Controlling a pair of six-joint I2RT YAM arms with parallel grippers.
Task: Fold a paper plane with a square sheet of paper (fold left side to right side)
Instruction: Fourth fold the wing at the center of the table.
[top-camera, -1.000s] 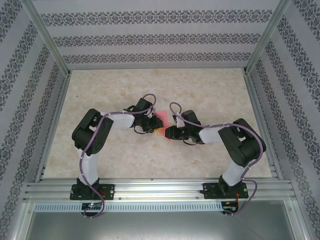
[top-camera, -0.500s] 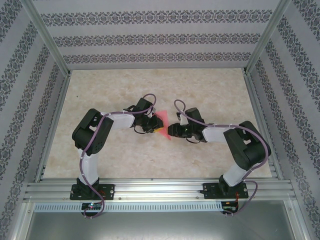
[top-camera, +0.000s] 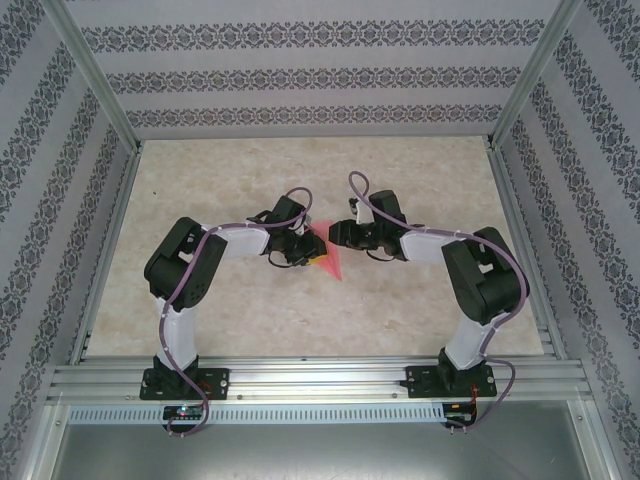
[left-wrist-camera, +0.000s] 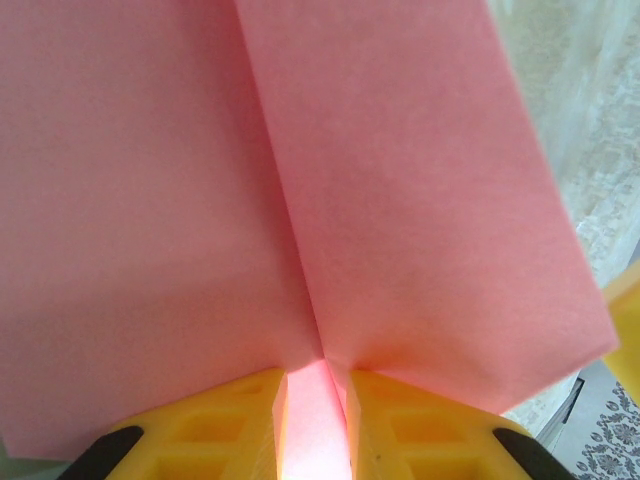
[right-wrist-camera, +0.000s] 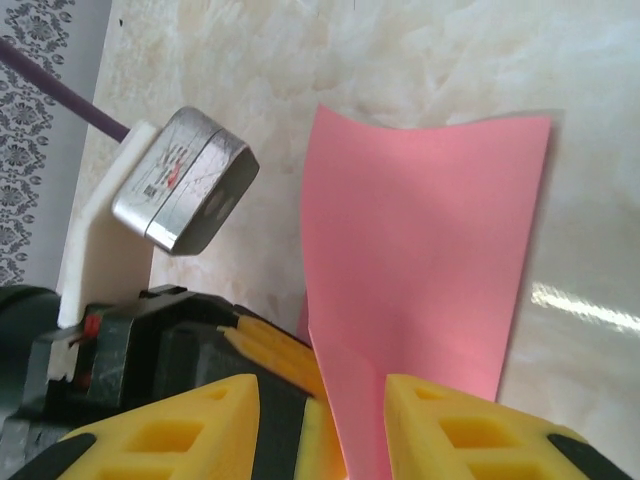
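Observation:
The pink sheet of paper is folded into a narrow pointed shape near the table's middle, its tip toward the near side. My left gripper is shut on it. In the left wrist view the yellow fingers pinch the paper at its centre crease, with one flap spreading to each side. My right gripper stands just right of the paper, jaws open. In the right wrist view the paper runs down through the gap of that gripper, touching neither pad. The left gripper's fingers show beside it.
The marble-patterned table is bare around the arms. Patterned walls and aluminium posts enclose it on three sides. The left wrist's silver camera module hangs close to the paper's left edge.
My right gripper has opened, let go of the paper's near tip and swung toward the far side. The left gripper has kept its hold and not moved.

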